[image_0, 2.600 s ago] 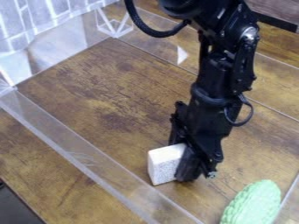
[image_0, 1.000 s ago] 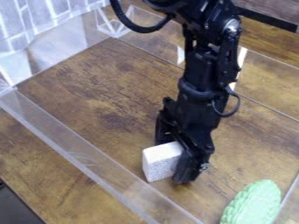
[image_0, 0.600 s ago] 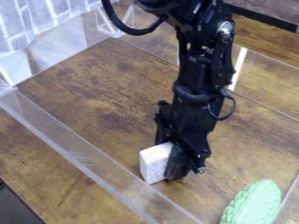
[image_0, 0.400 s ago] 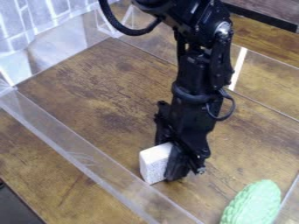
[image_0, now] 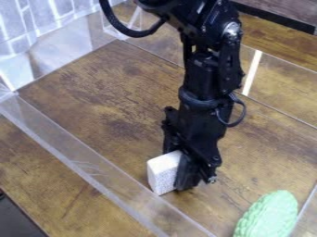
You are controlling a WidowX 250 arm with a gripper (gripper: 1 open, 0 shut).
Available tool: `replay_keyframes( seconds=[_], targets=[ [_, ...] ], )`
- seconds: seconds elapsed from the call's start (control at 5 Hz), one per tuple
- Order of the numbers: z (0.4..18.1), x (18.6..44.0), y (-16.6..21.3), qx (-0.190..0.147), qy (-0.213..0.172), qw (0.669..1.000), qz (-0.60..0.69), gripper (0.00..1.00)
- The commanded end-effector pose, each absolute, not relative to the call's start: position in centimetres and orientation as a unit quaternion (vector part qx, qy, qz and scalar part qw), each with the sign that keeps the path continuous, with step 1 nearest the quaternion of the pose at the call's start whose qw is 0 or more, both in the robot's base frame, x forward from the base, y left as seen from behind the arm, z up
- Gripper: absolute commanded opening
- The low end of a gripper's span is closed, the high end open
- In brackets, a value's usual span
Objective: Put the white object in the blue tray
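1. Watching through my single camera view, I see the black gripper (image_0: 187, 164) reaching down from the top of the frame to a spot just below and right of its middle.
2. In that view, I have the fingers closed on the white block (image_0: 162, 175), their dark shapes covering its right side. Its pale, speckled face shows on the left.
3. That block sits in the lower middle of the frame, over the brown wooden surface (image_0: 87, 88), beside the clear strip (image_0: 77, 159) that slants from the left edge toward the bottom.
4. I see a bumpy, pale green oval thing (image_0: 265, 216) at the lower right, apart from the gripper.
5. At the upper left of my picture is white, pleated-looking material (image_0: 47, 20); a black cable (image_0: 128, 31) loops beside the arm near the top.
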State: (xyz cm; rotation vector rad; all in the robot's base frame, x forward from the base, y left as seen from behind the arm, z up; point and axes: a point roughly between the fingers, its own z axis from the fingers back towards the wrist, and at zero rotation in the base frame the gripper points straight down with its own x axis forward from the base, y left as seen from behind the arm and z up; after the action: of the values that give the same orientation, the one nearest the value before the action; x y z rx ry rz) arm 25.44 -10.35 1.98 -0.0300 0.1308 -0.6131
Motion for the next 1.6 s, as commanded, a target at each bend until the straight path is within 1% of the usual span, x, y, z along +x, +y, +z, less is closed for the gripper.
replay_keyframes(
  seconds=[0.0, 1.4],
  targets=[
    [3.44, 25.93, -9.98, -0.015, 0.036, 0.955, -0.293, 0.00],
    [2.99, 25.56, -9.49, -0.006, 0.030, 0.960, -0.280, 0.00]
  ],
)
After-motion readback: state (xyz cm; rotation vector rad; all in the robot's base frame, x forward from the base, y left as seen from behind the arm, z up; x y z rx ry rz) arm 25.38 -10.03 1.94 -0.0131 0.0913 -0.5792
